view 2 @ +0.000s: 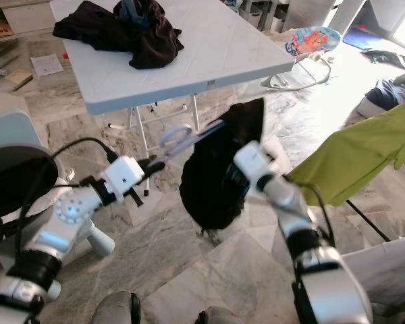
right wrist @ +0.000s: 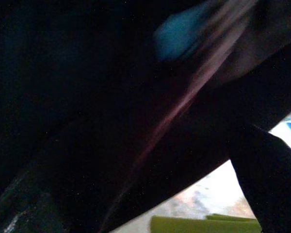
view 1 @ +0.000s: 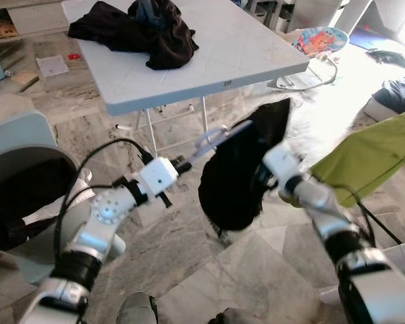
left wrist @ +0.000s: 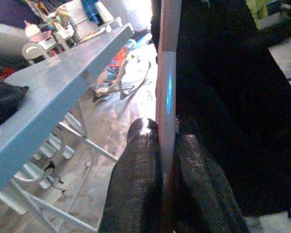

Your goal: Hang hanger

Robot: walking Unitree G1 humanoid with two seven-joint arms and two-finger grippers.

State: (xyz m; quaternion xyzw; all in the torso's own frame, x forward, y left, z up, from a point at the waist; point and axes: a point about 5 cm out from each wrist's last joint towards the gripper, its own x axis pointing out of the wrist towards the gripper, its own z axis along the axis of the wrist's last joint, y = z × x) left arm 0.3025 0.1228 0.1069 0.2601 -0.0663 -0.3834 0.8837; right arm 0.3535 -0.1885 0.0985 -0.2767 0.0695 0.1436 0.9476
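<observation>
Near the white folding table (view 1: pixel 243 61), left gripper (left wrist: pixel 166 160) pinches pale plastic hanger (view 1: pixel 212 138) w/ black garment (view 1: pixel 239 175); right gripper (view 1: pixel 260 177) at cloth's right side, grip unclear.

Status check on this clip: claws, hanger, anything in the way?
Left claw shut on hanger. Right claw buried in black garment draped on it, grip unclear. Green garment hangs close right; table just ahead.

Lived-in home room, marble floor (view 1: pixel 189 270), folding table (view 1: pixel 243 47) with clothes (view 1: pixel 142 30), baby bouncer (view 1: pixel 317 42)
</observation>
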